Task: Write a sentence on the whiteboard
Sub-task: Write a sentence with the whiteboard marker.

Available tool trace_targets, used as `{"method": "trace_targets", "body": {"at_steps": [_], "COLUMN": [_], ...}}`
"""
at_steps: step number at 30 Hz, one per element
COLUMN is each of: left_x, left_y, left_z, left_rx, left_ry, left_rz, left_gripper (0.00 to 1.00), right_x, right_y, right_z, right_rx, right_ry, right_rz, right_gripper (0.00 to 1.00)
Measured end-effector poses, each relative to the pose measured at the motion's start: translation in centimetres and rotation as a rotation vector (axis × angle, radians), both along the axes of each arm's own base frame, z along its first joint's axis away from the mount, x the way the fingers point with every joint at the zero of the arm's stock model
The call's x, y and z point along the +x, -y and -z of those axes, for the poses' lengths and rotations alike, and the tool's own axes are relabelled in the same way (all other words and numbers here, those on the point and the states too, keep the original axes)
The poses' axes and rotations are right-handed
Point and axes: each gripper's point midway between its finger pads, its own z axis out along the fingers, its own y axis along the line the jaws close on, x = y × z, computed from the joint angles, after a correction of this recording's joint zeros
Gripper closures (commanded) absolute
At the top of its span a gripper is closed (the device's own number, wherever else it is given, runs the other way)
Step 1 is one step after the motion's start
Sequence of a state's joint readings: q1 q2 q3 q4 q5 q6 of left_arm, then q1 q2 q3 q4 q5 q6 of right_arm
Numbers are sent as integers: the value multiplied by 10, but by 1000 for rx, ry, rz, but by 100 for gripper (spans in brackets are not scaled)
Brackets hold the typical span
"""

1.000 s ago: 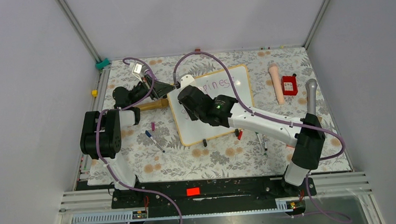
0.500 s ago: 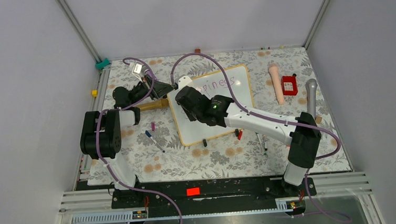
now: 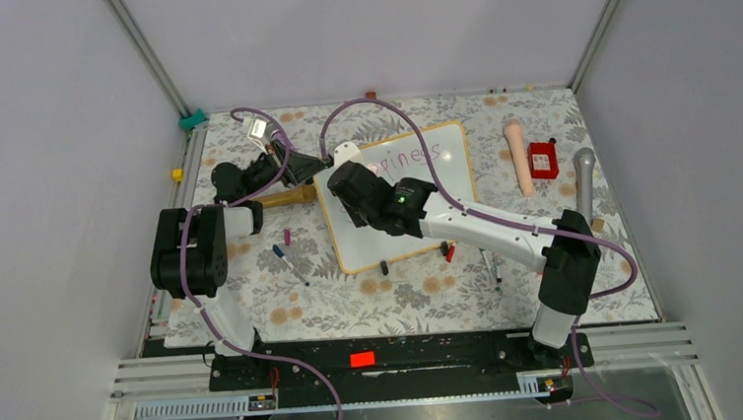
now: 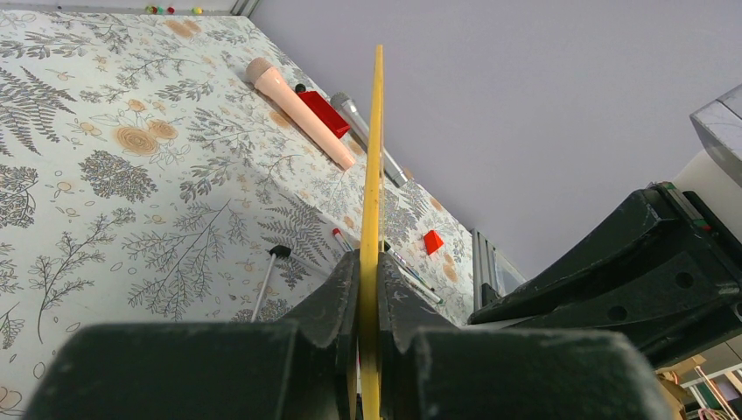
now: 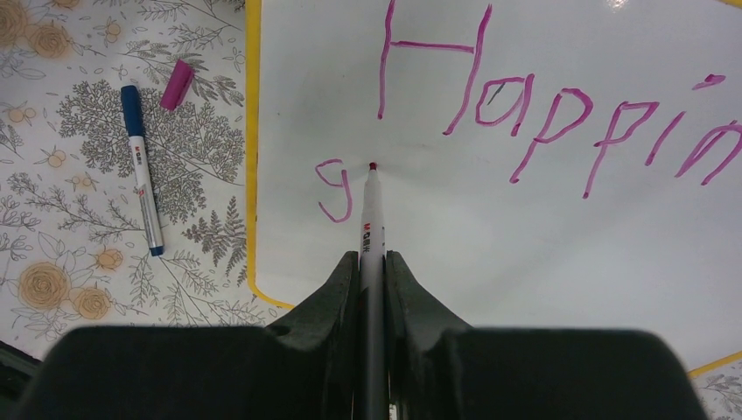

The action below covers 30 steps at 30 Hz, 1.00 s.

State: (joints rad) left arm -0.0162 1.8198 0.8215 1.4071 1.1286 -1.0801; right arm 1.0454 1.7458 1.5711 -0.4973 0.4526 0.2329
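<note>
The whiteboard (image 3: pixel 445 187) lies tilted in the middle of the table and fills the right wrist view (image 5: pixel 542 254). The pink sentence (image 5: pixel 525 109) reads "Happin" there, with a lone "g" (image 5: pixel 334 188) below it; the top view shows "ppiness" (image 3: pixel 405 158). My right gripper (image 5: pixel 371 262) is shut on a white marker (image 5: pixel 371 214), whose pink tip touches the board just right of the "g". In the top view it (image 3: pixel 348 184) hangs over the board's left part. My left gripper (image 4: pixel 369 289) is shut on the board's yellow rim (image 4: pixel 376 157), at its left edge (image 3: pixel 317 164).
A blue marker (image 5: pixel 142 166) and a pink cap (image 5: pixel 178 84) lie on the floral cloth left of the board. A peach cylinder (image 3: pixel 518 155), a red box (image 3: pixel 543 159) and a grey handle (image 3: pixel 584 180) lie at the right. Loose markers (image 3: pixel 491 266) lie near the board's front corner.
My right arm has shifted slightly left over the board since a second ago. The left arm and the board have not moved.
</note>
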Motion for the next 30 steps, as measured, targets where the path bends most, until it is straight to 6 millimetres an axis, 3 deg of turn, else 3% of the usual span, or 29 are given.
{"method": "trace_targets", "body": {"at_steps": [15,30], "left_x": [0,0], "left_y": [0,0], "left_z": [0,0], "left_rx": [0,0], "left_ry": [0,0], "left_rz": [-1,0], "left_gripper": [100,100], "right_x": [-10,-9], "right_y": [4,4], "right_z": [14,12], "right_rx": [-15,-22], "right_ry": [-55,-55], "right_rz": [-3,-3], "right_gripper": [100,100]}}
